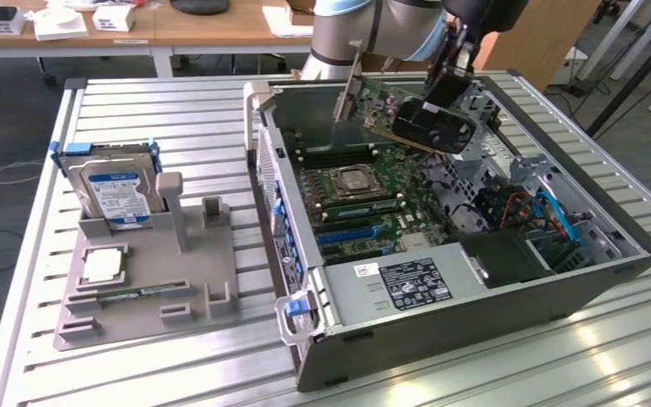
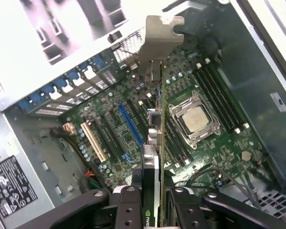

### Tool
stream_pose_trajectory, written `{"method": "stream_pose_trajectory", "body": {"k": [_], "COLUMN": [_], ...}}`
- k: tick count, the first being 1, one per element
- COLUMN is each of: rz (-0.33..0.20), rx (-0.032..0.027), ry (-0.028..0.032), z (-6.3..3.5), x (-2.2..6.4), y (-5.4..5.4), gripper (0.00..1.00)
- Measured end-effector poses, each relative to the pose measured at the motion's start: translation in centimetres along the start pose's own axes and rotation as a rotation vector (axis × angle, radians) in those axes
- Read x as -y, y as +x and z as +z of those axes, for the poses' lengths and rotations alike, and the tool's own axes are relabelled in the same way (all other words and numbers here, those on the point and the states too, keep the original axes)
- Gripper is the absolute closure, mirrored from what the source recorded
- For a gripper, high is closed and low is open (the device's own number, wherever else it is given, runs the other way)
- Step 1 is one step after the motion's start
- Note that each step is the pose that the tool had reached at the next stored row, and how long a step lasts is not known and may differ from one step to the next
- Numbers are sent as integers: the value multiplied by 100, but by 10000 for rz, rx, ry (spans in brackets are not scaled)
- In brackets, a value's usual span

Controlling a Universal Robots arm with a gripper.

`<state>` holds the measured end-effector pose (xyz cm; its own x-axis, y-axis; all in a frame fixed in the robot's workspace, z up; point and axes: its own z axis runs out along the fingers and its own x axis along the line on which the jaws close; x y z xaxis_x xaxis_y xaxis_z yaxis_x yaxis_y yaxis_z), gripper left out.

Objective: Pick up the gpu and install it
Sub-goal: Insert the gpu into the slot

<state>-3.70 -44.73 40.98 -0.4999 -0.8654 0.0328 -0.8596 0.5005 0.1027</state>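
1. Silver bracket point(image 2: 158, 45) out front! The gpu point(image 1: 422, 119) hangs in the air over the open computer case point(image 1: 597, 280), above the motherboard point(image 1: 359, 203) and seated in no slot.
2. The gripper point(image 2: 152, 210) is pinching the gpu at the end opposite the bracket, with 1 of its fingers point(image 2: 128, 207) on each face.
3. Hard to make out:
   - From the wrist the card is edge-on, so neither face can be read, and its near end is cut off by the frame edge.
   - White glare washes out the case wall beyond the bracket.
   - In the exterior view the arm point(image 1: 342, 34) is cut off at the frame's top, and the card partly hides the fingers.
4. The count:
   - 1 gpu, 1 arm, 1 case.
   - 1 hard drive point(image 1: 116, 191) standing in 1 grey holder point(image 1: 145, 314) on the slatted table point(image 1: 31, 339), with 1 processor chip point(image 1: 102, 265) lying in that holder.
   - 1 blue slot point(image 2: 129, 125) and 1 yellow slot point(image 2: 93, 140) on the board.
5. Heading: the long axis runs from the gripper straight out to the bracket. In the exterior view the bracket end points to the exterior view's left, and the black face is tilted toward the camera.
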Motion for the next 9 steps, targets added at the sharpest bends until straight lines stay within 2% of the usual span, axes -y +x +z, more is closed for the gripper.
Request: {"method": "stream_pose_trajectory", "body": {"k": [5,7,9], "rz": [-821,-1100,-1337], "rx": [-64,-70,-49], "ry": [15,13,-4], "z": [0,0,0], "x": [0,0,-1], "y": [0,1,0], "gripper": [73,73,73]}}
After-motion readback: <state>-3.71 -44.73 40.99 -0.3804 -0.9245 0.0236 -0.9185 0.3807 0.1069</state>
